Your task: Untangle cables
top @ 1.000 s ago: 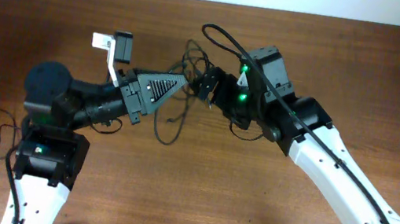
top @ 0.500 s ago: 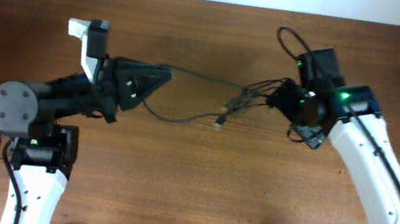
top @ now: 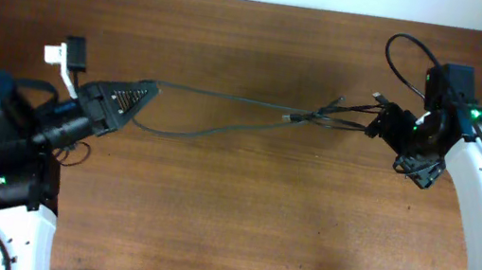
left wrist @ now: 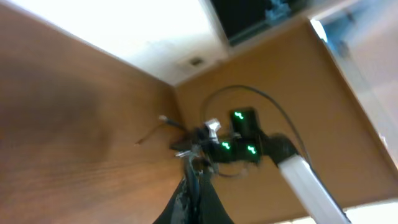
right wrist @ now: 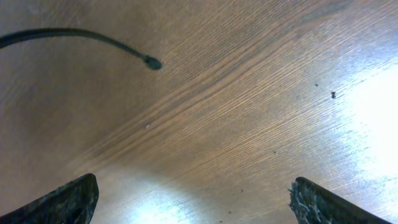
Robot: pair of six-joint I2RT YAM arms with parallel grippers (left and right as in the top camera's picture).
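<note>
The left gripper (top: 145, 92) is pinched tight on one end of the cables (top: 227, 98). From there the cables run in a long line over the wooden table (top: 230, 210) to the right gripper (top: 378, 127). One cord is pulled almost straight and one hangs in a low curve under it. They bunch in a knot (top: 320, 119) just beside the right gripper.

From above you cannot tell if the right gripper touches the cables. Its own camera shows the right gripper (right wrist: 199, 198) spread wide, with only bare table between its fingers (right wrist: 71, 200). One black cord tip (right wrist: 148, 61) lies well apart from them.

The left wrist camera is blurry. It shows the closed left gripper (left wrist: 194, 202) and the knot (left wrist: 194, 148) just past it, in front of the right arm (left wrist: 298, 171)
</note>
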